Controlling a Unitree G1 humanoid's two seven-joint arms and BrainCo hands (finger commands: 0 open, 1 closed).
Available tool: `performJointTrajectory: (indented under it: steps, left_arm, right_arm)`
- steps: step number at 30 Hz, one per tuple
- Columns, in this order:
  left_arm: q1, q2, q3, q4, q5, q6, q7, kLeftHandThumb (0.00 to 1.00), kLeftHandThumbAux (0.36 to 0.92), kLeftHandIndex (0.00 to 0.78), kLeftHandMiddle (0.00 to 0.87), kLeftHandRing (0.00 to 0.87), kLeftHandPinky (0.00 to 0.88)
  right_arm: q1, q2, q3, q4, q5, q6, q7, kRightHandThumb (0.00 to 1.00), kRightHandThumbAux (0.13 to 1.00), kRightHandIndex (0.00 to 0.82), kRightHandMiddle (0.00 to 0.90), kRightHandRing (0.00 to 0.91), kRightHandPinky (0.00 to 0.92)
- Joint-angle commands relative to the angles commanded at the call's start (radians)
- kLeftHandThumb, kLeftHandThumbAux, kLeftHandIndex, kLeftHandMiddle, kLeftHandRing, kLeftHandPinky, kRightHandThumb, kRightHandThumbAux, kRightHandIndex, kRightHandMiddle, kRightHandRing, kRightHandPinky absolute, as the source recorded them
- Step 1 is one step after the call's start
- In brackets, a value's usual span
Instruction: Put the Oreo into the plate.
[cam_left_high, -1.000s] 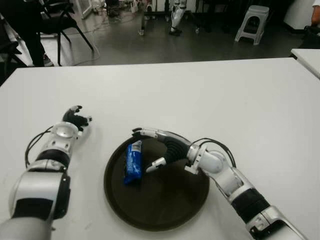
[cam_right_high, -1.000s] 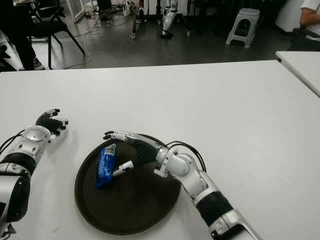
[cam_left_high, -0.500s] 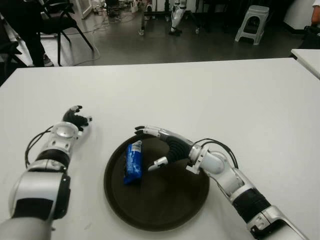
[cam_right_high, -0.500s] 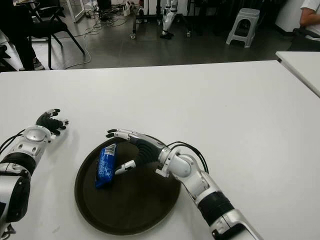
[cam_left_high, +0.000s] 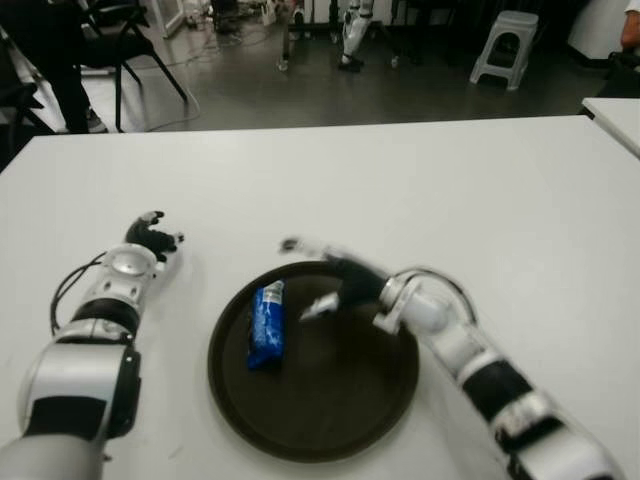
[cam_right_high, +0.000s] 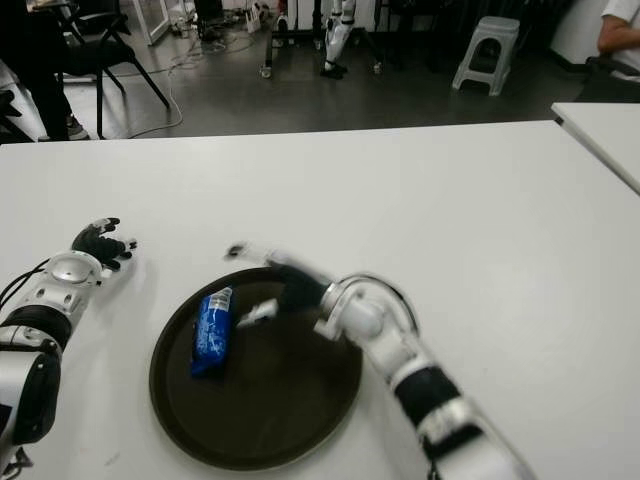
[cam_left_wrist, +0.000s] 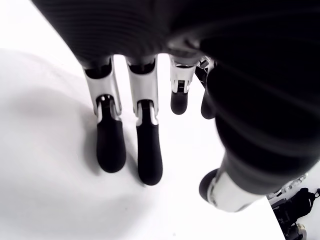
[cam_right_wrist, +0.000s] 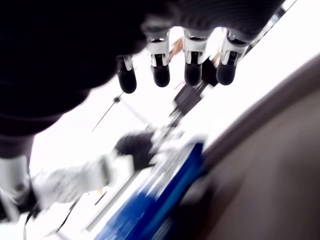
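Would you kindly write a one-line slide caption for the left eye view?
Blue Oreo pack lying in the dark plate, the open right hand above its far rim, left hand idle on the white table.

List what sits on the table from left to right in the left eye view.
Left hand → Oreo pack, lying in the dark plate → right hand, open above the plate's far right part.
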Motion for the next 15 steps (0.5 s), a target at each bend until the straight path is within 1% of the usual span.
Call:
performJointTrajectory:
  steps: [4, 6, 7, 10, 12, 15]
  left_arm:
    - [-0.004, -0.001, 0.0, -0.002, 0.001, 0.005, 0.0, 0.198, 0.792, 0.06, 0.069, 0.113, 0.131]
    - [-0.002, -0.001, 0.001, -0.002, 0.001, 0.003, 0.0, 0.208, 0.792, 0.063, 0.072, 0.119, 0.14]
    - [-0.002, -0.001, 0.001, -0.002, 0.001, 0.003, 0.0, 0.215, 0.795, 0.065, 0.074, 0.124, 0.148]
    - [-0.001, -0.001, 0.001, -0.002, 0.001, 0.002, -0.002, 0.219, 0.801, 0.067, 0.075, 0.126, 0.154]
    - [-0.003, 0.0, -0.003, -0.003, 0.005, 0.004, -0.005, 0.203, 0.805, 0.063, 0.077, 0.125, 0.148]
    - [-0.004, 0.001, -0.005, -0.003, 0.007, 0.004, -0.008, 0.183, 0.808, 0.056, 0.08, 0.124, 0.141]
  right_arm:
    - [-0.075, -0.032, -0.028, 0.136, -0.032, -0.061, -0.107, 0.0, 0.542, 0.0, 0.0, 0.0, 0.0]
    - [-0.111, -0.07, -0.049, 0.206, -0.059, -0.067, -0.201, 0.0, 0.54, 0.0, 0.0, 0.0, 0.0]
    - [-0.124, -0.082, -0.055, 0.235, -0.069, -0.069, -0.234, 0.0, 0.541, 0.0, 0.0, 0.0, 0.0]
    - [-0.158, -0.097, -0.062, 0.283, -0.08, -0.076, -0.284, 0.0, 0.548, 0.0, 0.0, 0.0, 0.0]
    - [-0.186, -0.108, -0.081, 0.31, -0.074, -0.063, -0.321, 0.0, 0.559, 0.0, 0.0, 0.0, 0.0]
    - [-0.202, -0.122, -0.103, 0.367, -0.063, -0.046, -0.364, 0.0, 0.57, 0.0, 0.0, 0.0, 0.0]
